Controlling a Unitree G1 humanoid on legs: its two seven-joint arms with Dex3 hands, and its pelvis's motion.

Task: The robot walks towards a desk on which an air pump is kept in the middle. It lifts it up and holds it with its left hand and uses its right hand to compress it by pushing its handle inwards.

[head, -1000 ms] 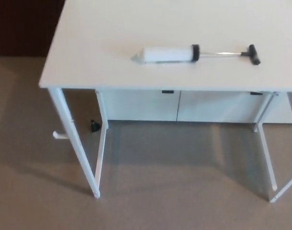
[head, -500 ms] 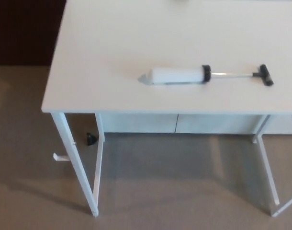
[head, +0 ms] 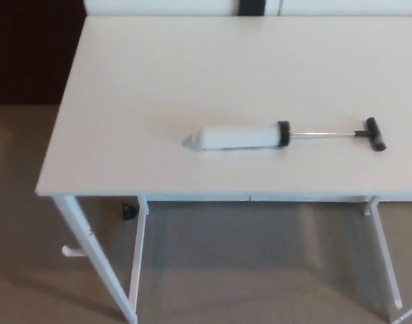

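A white desk [head: 125,94] is seen from above, with the air pump [head: 238,137] laid flat near its front edge, nozzle toward the robot's left. The rod is drawn out and the black handle [head: 375,133] lies at its right end. Neither hand is in view, so their state cannot be told; the round barrel would probably roll if nudged during the reach.

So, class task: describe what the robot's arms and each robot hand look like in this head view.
Nothing to describe: neither arm nor any robot hand is in view. The picture shows only the white desk with the air pump lying on it, its black handle to the right.
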